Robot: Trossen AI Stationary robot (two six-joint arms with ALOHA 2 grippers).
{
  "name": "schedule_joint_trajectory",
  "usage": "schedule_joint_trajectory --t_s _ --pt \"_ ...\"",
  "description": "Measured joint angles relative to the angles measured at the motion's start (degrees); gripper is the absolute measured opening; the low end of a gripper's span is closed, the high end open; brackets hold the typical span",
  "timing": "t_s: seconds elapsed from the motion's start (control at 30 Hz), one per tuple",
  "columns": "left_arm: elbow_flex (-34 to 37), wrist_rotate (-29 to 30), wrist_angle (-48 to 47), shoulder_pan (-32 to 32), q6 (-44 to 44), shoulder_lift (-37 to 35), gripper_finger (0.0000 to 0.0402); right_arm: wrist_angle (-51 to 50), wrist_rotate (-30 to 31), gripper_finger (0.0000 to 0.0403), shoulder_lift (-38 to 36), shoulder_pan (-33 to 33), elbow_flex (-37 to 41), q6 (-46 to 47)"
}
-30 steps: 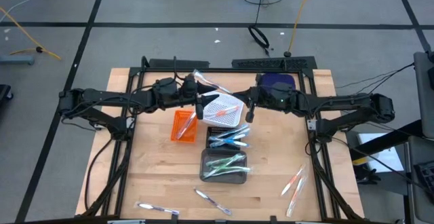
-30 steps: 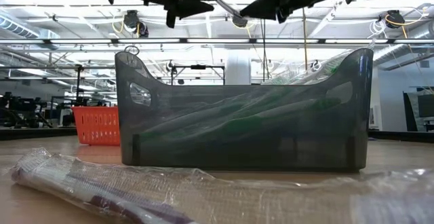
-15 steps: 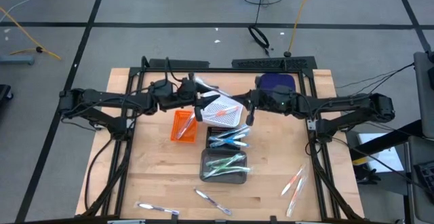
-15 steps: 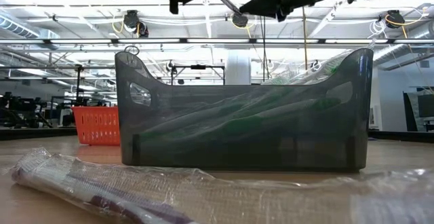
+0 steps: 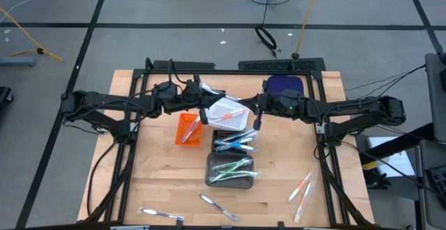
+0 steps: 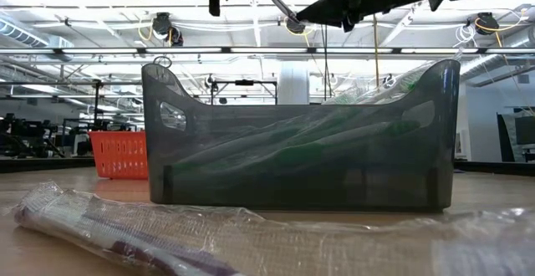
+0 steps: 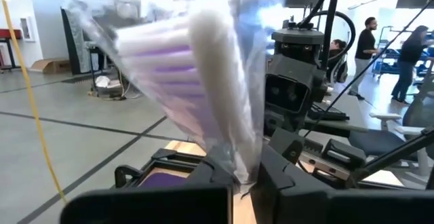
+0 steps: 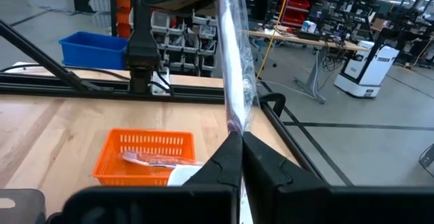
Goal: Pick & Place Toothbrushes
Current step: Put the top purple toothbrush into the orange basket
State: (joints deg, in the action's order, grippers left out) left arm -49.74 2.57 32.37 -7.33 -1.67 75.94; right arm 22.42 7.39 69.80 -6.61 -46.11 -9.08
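Note:
A toothbrush with purple accents in a clear wrapper (image 5: 221, 96) hangs in the air between my two grippers, above a white basket (image 5: 235, 118). My left gripper (image 5: 205, 107) and my right gripper (image 5: 254, 113) are each shut on it from opposite sides. In the low view the packet (image 6: 276, 0) shows as a slanted stick high above the table. Other toothbrushes lie in the orange basket (image 5: 188, 128), the blue-filled tray (image 5: 233, 143) and the grey tray (image 5: 230, 169). My left gripper pinches the wrapper's lower edge (image 7: 239, 171) between its two fingers, coming level from the table's left. The packet fans upward from the fingers, clear of the table. My right gripper pinches the thin wrapper (image 8: 236, 123) edge-on between its fingers, level from the table's right. The wrapper stands up above the fingers, lifted clear.
A purple basket (image 5: 282, 83) stands at the far right of the work area. Loose wrapped toothbrushes lie near the front edge (image 5: 160, 214) (image 5: 217, 206) and at the front right (image 5: 303, 188). One lies right before the low camera (image 6: 125, 234).
My left gripper has tipped upward a little and its fingers have closed onto the wrapper. The packet stays lifted between the two grippers; my right gripper has kept its hold almost in place.

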Motion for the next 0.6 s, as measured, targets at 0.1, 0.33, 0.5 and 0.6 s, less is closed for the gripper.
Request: schedule_joint_trajectory --t_s 0.1,0.33,0.5,0.6 --pt "0.00 -0.14 -0.43 0.00 -0.42 -0.02 0.0008 -0.15 0.01 0.0000 0.00 0.00 0.00 0.00" --pt "0.00 -0.68 -2.27 0.01 -1.94 -0.02 0.0008 -0.89 0.30 0.0026 0.01 0.00 0.02 -0.15" --pt "0.00 -1.00 -6.88 0.21 -2.94 -1.81 0.0008 -2.09 0.67 0.0095 0.02 -0.02 0.00 -0.46" --pt "0.04 -0.98 -13.40 0.58 -3.69 -4.87 0.0008 -2.99 0.63 0.0136 0.02 -0.04 0.01 -0.35"
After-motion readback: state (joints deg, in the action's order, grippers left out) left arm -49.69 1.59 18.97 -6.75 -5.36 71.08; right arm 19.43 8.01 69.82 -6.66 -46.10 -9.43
